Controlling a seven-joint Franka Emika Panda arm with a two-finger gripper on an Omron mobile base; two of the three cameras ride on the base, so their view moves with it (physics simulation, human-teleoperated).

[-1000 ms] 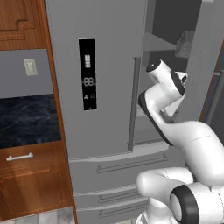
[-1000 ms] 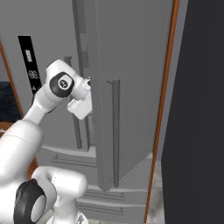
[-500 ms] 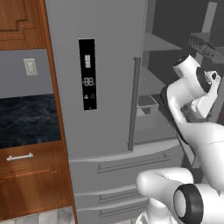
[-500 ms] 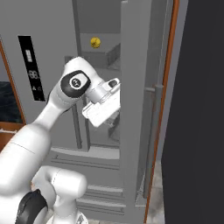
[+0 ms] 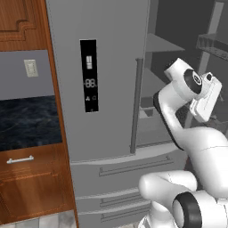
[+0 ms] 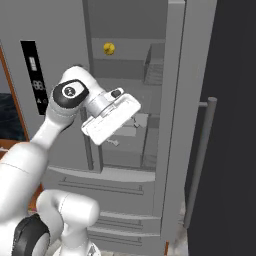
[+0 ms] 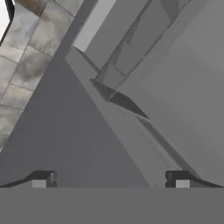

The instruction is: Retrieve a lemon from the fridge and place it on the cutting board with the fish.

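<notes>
Reaching into the open fridge (image 6: 172, 100) was the step in hand, jaws spread wide and empty. Next the gripper (image 7: 109, 179) needed to rise toward the lemon (image 6: 109, 48) on the upper shelf.

White rounded arm links, dark joint rings, boxy white hand (image 6: 110, 117), perhaps small dark fingertips.

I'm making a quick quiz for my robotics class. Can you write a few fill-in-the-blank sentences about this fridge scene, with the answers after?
1. The right door of the fridge stands ____.
2. The lemon sits on a high ____ inside the fridge.
3. The gripper is open and holds ____.
4. The colour of the lemon is ____.

Missing words: open; shelf; nothing; yellow
</notes>
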